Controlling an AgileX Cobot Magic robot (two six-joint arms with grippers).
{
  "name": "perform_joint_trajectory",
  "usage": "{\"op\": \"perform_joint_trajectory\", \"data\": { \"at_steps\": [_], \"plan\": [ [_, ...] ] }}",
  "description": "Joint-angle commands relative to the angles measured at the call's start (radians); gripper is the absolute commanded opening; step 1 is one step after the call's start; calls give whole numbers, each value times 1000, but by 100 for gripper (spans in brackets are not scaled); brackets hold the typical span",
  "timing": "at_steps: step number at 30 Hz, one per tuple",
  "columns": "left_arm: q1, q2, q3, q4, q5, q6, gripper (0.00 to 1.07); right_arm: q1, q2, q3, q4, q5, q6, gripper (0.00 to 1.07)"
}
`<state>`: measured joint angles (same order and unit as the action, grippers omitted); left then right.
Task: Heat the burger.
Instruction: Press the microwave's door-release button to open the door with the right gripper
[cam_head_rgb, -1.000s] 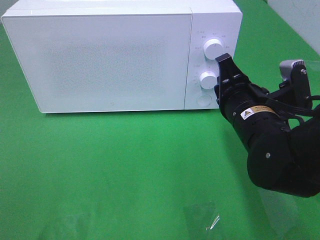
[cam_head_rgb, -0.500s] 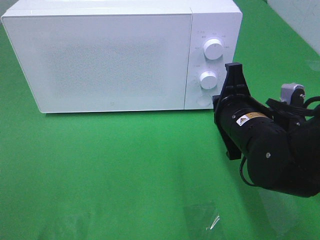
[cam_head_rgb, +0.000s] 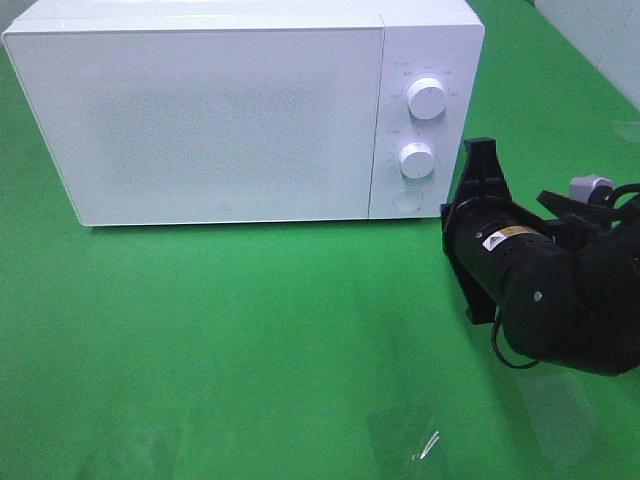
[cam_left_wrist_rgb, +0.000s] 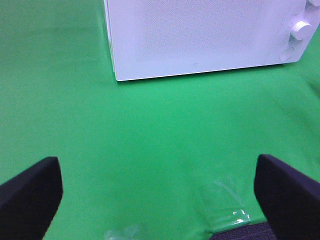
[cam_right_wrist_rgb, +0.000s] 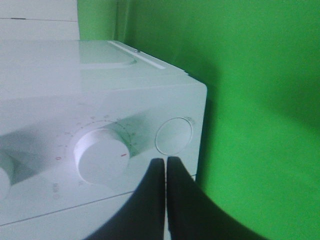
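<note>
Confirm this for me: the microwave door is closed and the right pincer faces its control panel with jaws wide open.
Wrong on the jaws: the right pincer is shut tight, with no gap, as the right wrist view shows. The microwave door is closed and the pincer does face the control panel.

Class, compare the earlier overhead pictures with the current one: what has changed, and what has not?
The right gripper drew back from the upper dial of the microwave, down and to the right in the overhead view, rolled over and shut its jaws on nothing. The microwave stayed put, door closed.
</note>
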<state>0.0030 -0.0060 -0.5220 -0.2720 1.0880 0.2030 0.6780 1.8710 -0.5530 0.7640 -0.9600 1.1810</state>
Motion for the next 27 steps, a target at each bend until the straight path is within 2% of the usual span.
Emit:
{"op": "perform_joint_trajectory", "data": {
  "at_steps": [1, 27],
  "plan": [
    [-4, -22, 4, -1, -13, 2, 98, -4, 26, -21, -38, -1, 23, 0],
    [-4, -22, 4, -1, -13, 2, 98, -90, 217, -209, -149, 30, 68, 0]
  ]
}}
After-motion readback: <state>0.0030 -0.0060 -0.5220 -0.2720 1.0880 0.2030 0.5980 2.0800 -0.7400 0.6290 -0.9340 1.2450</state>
